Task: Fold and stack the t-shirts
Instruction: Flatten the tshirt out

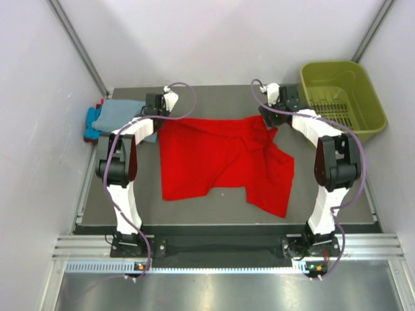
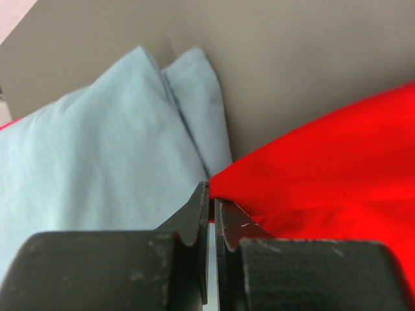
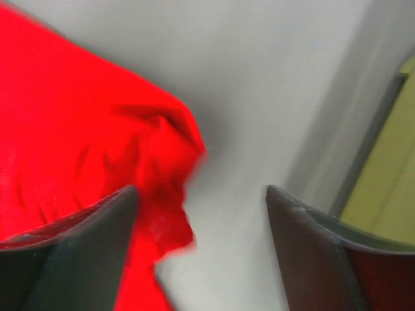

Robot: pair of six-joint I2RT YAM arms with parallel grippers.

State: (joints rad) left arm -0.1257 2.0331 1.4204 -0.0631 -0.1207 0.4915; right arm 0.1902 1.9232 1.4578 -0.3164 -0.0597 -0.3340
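On the middle of the desk (image 1: 207,210) the red t-shirt (image 1: 220,159) was seen spread out but rumpled. Its right side was bunched and doubled over, and one flap was trailed toward the near edge.

- Left tool (image 2: 211,188): jaws were closed to a slit at the shirt's far-left corner. The red edge was seen running right into the tips, so a pinch on that corner was judged likely.
- Right tool (image 3: 201,191): jaws were spread wide near the far-right corner, with nothing between them. Red cloth was bunched just beside one finger but not gripped.
- The grey-blue t-shirt (image 1: 123,113) was found at the far left of the desk, just beside the left tool. It was laid on a turquoise t-shirt (image 1: 91,120), whose edge was left showing.
- The olive basket (image 1: 327,65) was noted at the far right, well apart from that pile.

Handling, as judged:
- The cloth was taken as light, limp and non-fragile, with no stiffness to be relied on. Draping and sagging were expected whenever it was lifted.
- Wrinkling was expected if it were dragged across the desk.
- Thin pinches on a single layer at the hem or shoulder corners were favoured, with two corners tensioned together for flattening.
- On the bunched right side, an exposed edge was preferred over the wad, since a double-layer grab was considered the main risk.
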